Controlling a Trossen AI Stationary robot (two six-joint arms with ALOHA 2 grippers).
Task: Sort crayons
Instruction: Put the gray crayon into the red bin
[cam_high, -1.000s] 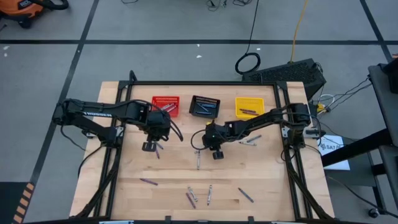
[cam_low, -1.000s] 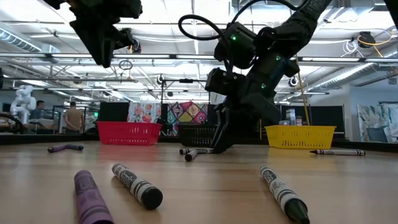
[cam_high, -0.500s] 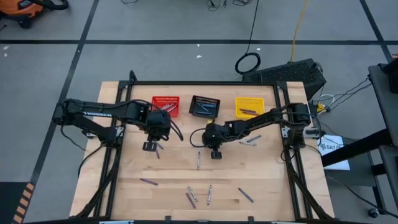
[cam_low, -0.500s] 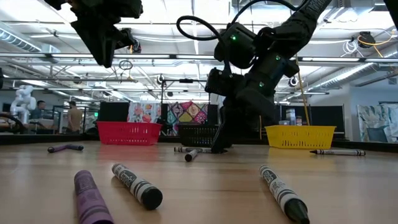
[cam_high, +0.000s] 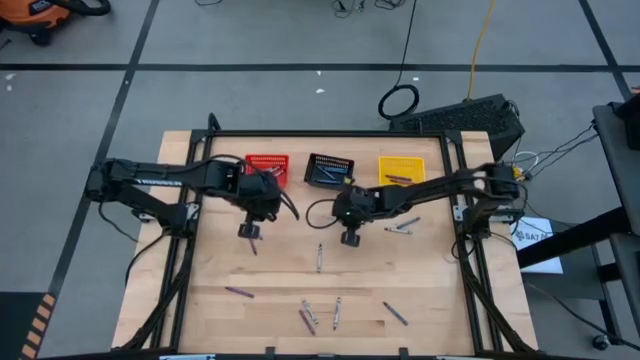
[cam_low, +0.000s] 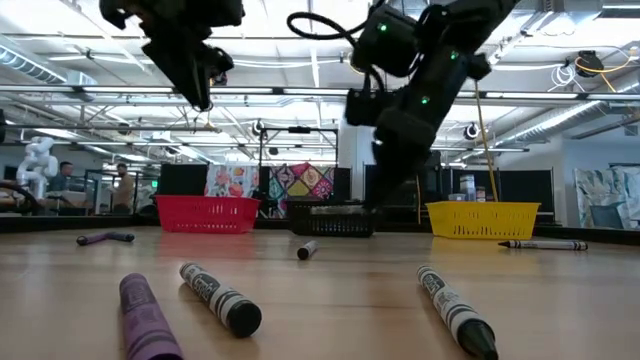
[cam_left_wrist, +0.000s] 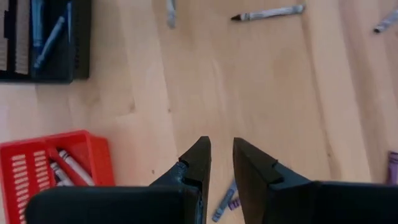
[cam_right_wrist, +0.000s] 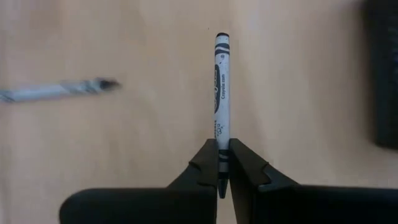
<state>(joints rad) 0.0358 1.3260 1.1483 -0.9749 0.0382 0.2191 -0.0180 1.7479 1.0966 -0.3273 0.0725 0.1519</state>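
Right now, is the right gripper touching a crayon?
Touching. The right wrist view shows the right gripper shut on the end of a grey crayon, which sticks straight out from between its fingers, with the wooden table behind.

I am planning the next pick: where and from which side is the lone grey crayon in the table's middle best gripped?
Grip the thin grey wax crayon at mid-length, coming straight down from above, fingers closing across its narrow width. It lies flat on the wooden table, with bare wood along both long sides.
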